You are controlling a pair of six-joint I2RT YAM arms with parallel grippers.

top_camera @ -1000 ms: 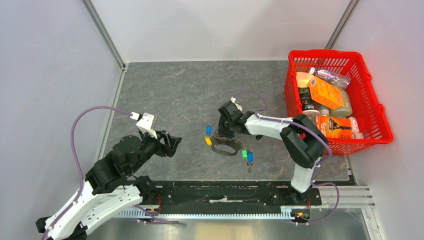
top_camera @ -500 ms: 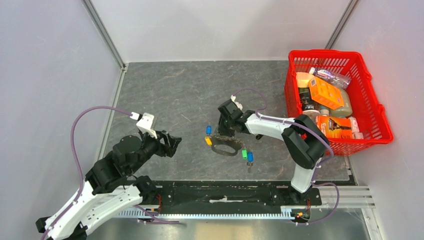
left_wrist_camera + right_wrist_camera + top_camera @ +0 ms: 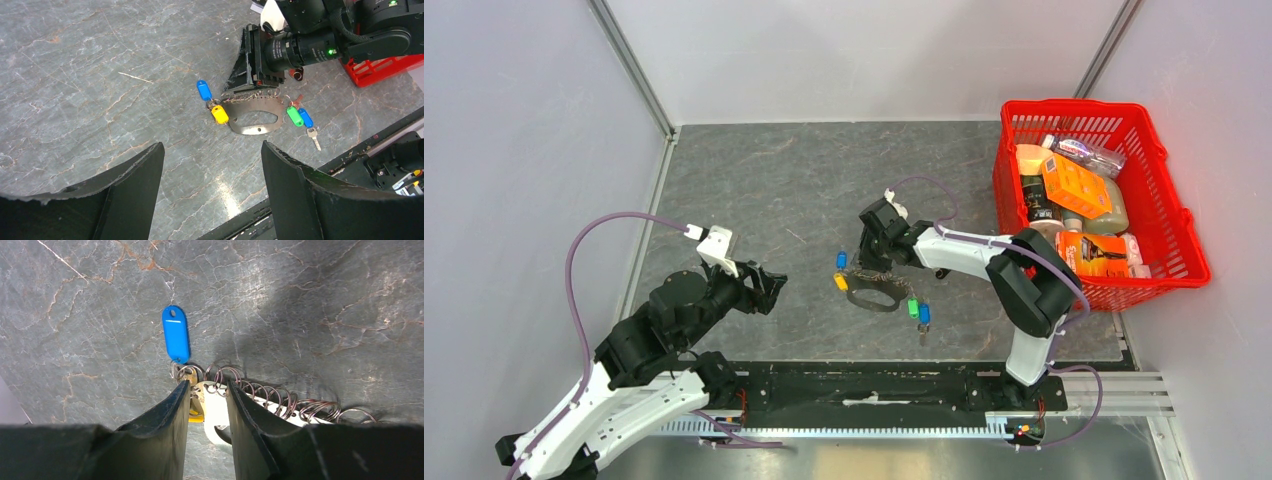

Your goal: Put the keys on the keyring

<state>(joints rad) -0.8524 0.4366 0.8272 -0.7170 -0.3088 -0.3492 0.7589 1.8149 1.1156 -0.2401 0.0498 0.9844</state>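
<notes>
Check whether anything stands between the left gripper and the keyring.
Nothing visible does. Only bare tabletop lies between the open left gripper and the keyring; the right gripper is part open at the keyring's far side.

Shiny brushed metal on the keyring [image 3: 250, 104], glossy plastic on the blue tag [image 3: 176, 340]. The surface [image 3: 90, 80] looks matt, veined like stone.

One keyring [image 3: 252, 106], four tags [image 3: 204, 90], maybe two keys [image 3: 313, 138]

Table [image 3: 774, 180]: grey, marbled, rust veins. Keyring [image 3: 252, 104]: silver. Blue tag [image 3: 176, 340]. Yellow tag [image 3: 219, 114]. Green tag [image 3: 294, 116]. Basket [image 3: 1024, 115]: red.
</notes>
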